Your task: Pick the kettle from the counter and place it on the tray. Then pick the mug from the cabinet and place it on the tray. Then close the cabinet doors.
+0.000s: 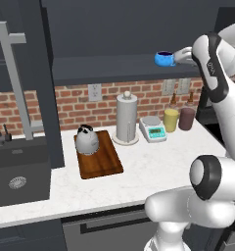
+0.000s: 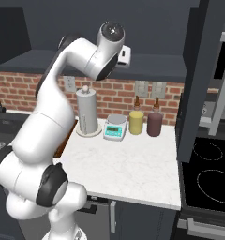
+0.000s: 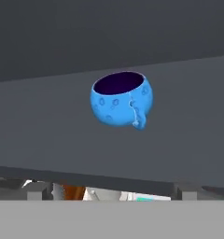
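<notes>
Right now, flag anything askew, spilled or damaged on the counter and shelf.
Nothing stands out. The kettle sits upright on the tray, the mug stands upright on the cabinet shelf, and nothing is spilled on the counter.

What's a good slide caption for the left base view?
Kettle already on the tray; arm reaches for the blue mug on the cabinet shelf.

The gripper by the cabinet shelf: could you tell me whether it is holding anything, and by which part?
Nothing is held. The gripper is open, just short of the mug, which sits free on the shelf; the kettle is on the tray.
</notes>
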Robot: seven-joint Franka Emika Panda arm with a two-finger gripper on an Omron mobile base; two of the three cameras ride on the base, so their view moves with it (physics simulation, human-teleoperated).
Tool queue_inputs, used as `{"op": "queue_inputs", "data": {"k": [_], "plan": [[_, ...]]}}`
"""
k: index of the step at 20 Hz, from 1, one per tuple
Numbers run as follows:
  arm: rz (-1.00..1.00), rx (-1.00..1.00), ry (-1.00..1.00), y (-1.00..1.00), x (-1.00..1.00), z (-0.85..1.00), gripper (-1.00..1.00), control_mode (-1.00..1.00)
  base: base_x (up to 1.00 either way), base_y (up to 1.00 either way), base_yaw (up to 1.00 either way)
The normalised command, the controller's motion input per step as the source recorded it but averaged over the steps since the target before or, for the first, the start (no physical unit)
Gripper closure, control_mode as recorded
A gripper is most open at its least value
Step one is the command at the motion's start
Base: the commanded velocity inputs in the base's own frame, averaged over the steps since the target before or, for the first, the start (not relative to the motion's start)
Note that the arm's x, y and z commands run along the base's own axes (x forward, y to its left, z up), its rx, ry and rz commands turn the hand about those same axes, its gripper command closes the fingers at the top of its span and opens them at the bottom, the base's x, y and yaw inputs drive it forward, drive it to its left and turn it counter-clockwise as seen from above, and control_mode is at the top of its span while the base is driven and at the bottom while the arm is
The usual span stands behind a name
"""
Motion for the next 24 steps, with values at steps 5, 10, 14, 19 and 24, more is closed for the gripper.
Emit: {"op": "queue_inputs", "data": {"k": [5,10,14,19,24], "plan": [[0.0,0.01,0.0,-0.14,0.45,0.0,-1.0,-1.0,0.0,0.0,0.0],[0.0,0.0,0.0,-0.09,0.29,-0.03,-1.0,-1.0,0.0,0.0,0.0],[0.0,0.01,0.0,-0.02,0.25,-0.06,-1.0,-1.0,0.0,0.0,0.0],[0.0,0.02,0.0,0.0,0.32,-0.06,-1.0,-1.0,0.0,0.0,0.0],[0.0,0.02,0.0,0.0,0.14,-0.04,-1.0,-1.0,0.0,0.0,0.0]]}}
